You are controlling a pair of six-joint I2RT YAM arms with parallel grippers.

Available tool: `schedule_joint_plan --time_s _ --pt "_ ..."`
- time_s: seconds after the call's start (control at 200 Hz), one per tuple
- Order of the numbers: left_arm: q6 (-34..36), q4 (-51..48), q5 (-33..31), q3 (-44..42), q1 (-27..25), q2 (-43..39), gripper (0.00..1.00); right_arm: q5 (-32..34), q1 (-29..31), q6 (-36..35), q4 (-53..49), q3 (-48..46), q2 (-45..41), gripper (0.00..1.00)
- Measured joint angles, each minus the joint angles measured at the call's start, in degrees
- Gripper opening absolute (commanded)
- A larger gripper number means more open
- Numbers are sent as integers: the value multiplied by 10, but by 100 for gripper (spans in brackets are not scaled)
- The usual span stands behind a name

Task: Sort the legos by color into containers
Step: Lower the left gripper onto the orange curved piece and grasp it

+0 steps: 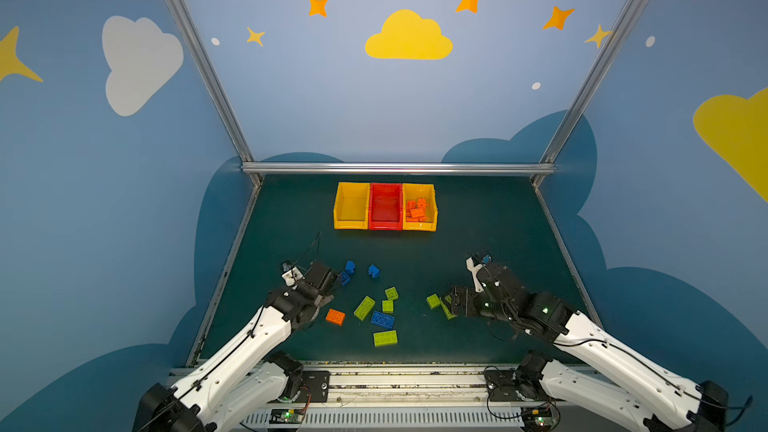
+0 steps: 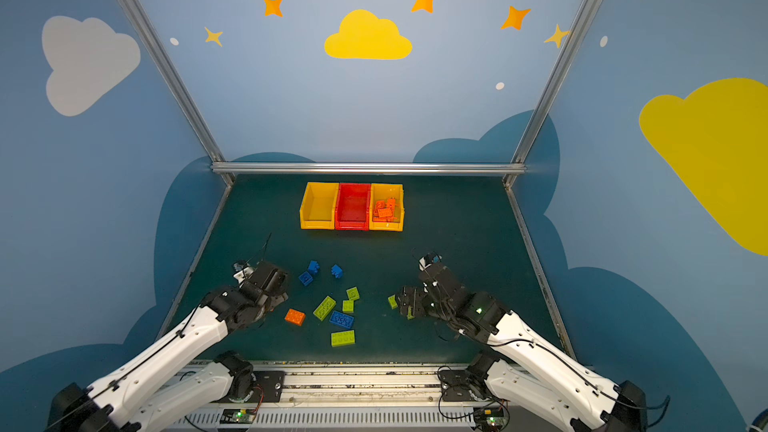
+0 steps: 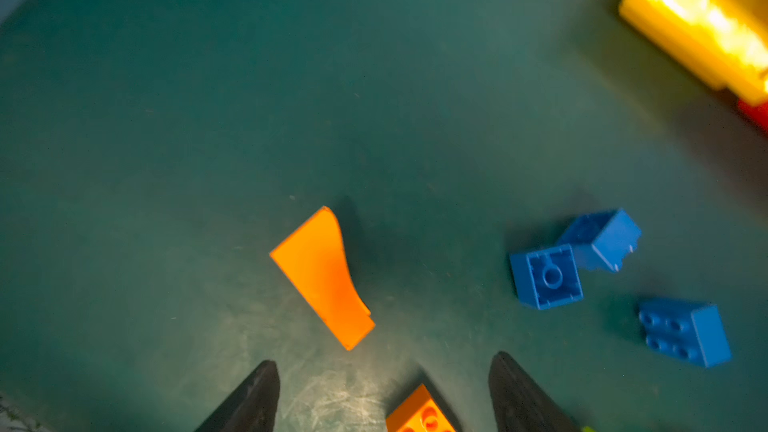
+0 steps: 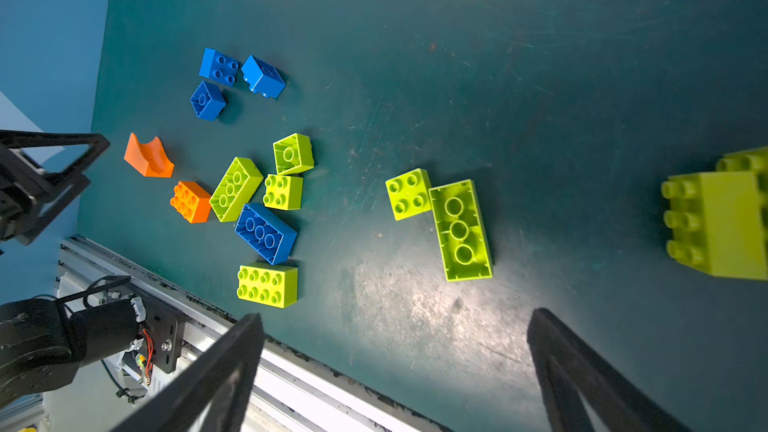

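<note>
Left gripper [image 3: 384, 361] hangs low over the mat with my fingers spread and nothing pinched; right gripper [image 4: 397, 314] is spread wide and empty too. At the far side of the scuffed, matte green mat [image 1: 478, 222] three glossy open bins stand touching in a row, long axes running away from me: left yellow bin [image 1: 351, 211], red bin [image 1: 385, 211], and right yellow bin [image 1: 419, 225] holding a heap of orange bricks [image 1: 417, 209]. Near my right fingers a long lime brick [image 4: 460, 230] lies hollow side up, three round tubes showing, with a square lime brick [image 4: 408, 194] touching its end corner, studs up. In both top views a long blue brick [image 1: 382, 319] lies upturned, nearly crosswise, a studded lime brick [image 1: 385, 338] lies crosswise just nearer me, and a diagonal lime brick [image 1: 364, 307] is beside them. Smaller are a smooth curved orange piece [image 3: 322, 280] and a small blue brick [image 3: 546, 276], hollow side up, with two more blue ones beside it.
</note>
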Motion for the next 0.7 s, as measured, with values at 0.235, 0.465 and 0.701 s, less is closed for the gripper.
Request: schedule_joint_plan --time_s 0.235,0.465,0.701 --pt "-4 19 23 -35 104 17 76 -4 1 -12 24 0 17 97" --pt "10 66 71 -49 164 64 72 1 1 -23 26 -2 9 97" --pt "19 102 99 -49 179 90 67 7 -1 -29 34 -13 -2 97"
